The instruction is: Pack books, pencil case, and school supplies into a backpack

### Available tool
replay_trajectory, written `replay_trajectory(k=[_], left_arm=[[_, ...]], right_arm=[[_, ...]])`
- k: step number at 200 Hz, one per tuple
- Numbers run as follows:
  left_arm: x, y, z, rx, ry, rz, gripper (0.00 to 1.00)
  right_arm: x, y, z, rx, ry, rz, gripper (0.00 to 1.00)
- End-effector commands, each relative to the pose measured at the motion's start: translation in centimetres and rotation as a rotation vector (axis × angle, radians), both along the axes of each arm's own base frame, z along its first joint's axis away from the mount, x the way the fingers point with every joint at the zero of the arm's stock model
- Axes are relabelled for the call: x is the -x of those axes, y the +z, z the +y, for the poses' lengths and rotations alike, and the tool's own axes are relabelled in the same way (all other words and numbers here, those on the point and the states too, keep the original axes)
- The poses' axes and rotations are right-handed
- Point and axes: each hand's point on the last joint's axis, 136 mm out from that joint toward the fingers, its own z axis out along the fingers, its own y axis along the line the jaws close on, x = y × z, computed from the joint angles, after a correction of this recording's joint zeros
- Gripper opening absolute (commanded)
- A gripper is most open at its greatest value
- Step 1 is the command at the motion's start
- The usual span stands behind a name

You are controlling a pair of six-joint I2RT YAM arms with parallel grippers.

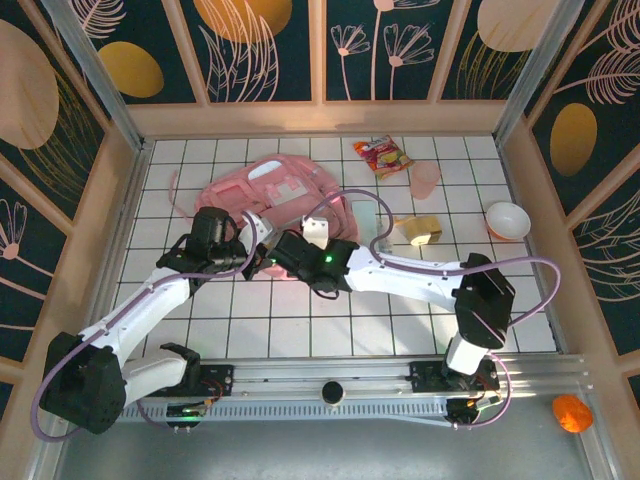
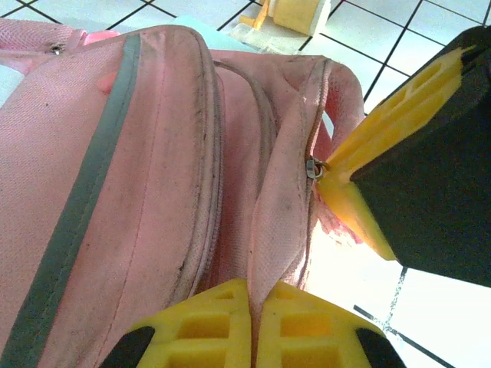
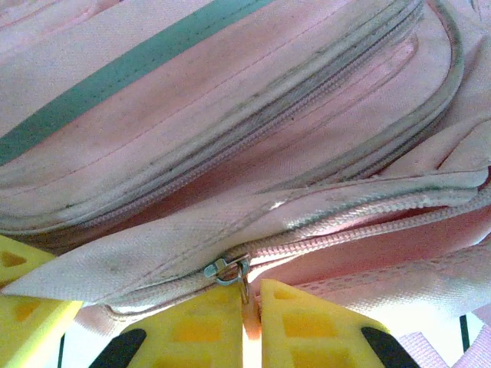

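The pink backpack lies flat at the middle back of the tiled table. My left gripper is shut on a fold of its pink fabric by the zipper opening. My right gripper is still slightly open around the metal zipper pull, just under the slider; both grippers meet at the bag's near edge. The zipper is partly parted. The small pale yellow block sits to the right of the bag. A pale blue-green case appears to lie between them. The navy book is hidden.
A red-orange snack packet and a pink cup lie at the back right. A white bowl stands near the right wall. An orange object rests off the table, front right. Wooden walls enclose the table.
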Motion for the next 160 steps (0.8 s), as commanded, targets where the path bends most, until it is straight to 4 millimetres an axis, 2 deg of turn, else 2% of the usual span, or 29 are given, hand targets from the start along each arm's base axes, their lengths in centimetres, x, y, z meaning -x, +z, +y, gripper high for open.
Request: replay_trajectory(k=[1, 13, 30, 49, 93, 115, 147, 160], left_arm=[[-1.3, 3.1, -0.3, 0.050, 0.017, -0.069, 0.00], [-1.2, 3.0, -0.3, 0.052, 0.014, -0.067, 0.00], [-1.2, 3.0, -0.4, 0.057, 0.009, -0.066, 0.00], [-1.3, 3.1, -0.4, 0.057, 0.010, -0.068, 0.00], [-1.2, 3.2, -0.5, 0.060, 0.002, -0.071, 0.00], [-1.2, 3.4, -0.5, 0.063, 0.002, -0.072, 0.00], [-1.7, 2.9, 0.1, 0.020, 0.038, -0.075, 0.00], [-2.1, 2.3, 0.7, -0.024, 0.068, -0.082, 0.00]], right_arm=[[-1.1, 0.3, -3.9, 0.083, -0.096, -0.037, 0.13], [-1.0, 0.3, -3.5, 0.059, -0.059, -0.040, 0.17], [-1.0, 0.4, -1.8, -0.059, 0.004, -0.037, 0.20], [-1.0, 0.4, -1.1, -0.139, 0.035, -0.030, 0.23], [-1.1, 0.2, 0.5, -0.153, 0.114, -0.031, 0.25], [-1.4, -0.6, 0.2, -0.126, 0.109, -0.012, 0.26], [-1.5, -0.5, -0.1, -0.104, 0.142, -0.008, 0.01], [-1.3, -0.3, -0.8, -0.076, 0.151, -0.013, 0.00]])
